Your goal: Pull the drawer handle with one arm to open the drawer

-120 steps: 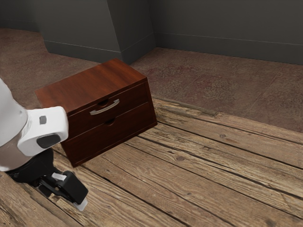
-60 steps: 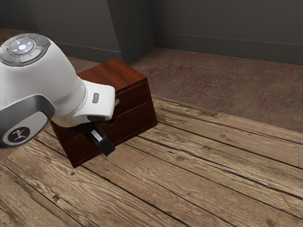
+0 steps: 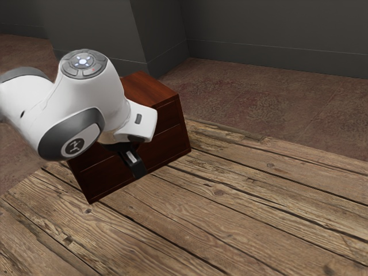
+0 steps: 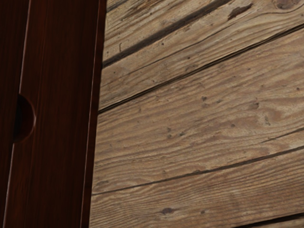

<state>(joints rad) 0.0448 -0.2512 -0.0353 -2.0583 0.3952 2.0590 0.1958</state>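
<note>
Black gripper, open or closed I can't tell, sits low in front of the glossy dark-wood cabinet, facing the lower drawer and its half-round finger notch; the handle probably lies just above the gripper on the upper drawer, rough floor planks below.

A plank floor meets carpet below grey wall.

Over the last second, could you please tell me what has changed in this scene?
The arm swung up from the floor at the exterior view's lower left to the cabinet, bringing the end effector in front of its lower drawer. I cannot tell whether it has hold of anything. The cabinet stayed put, and no drawer shows as pulled out.
</note>
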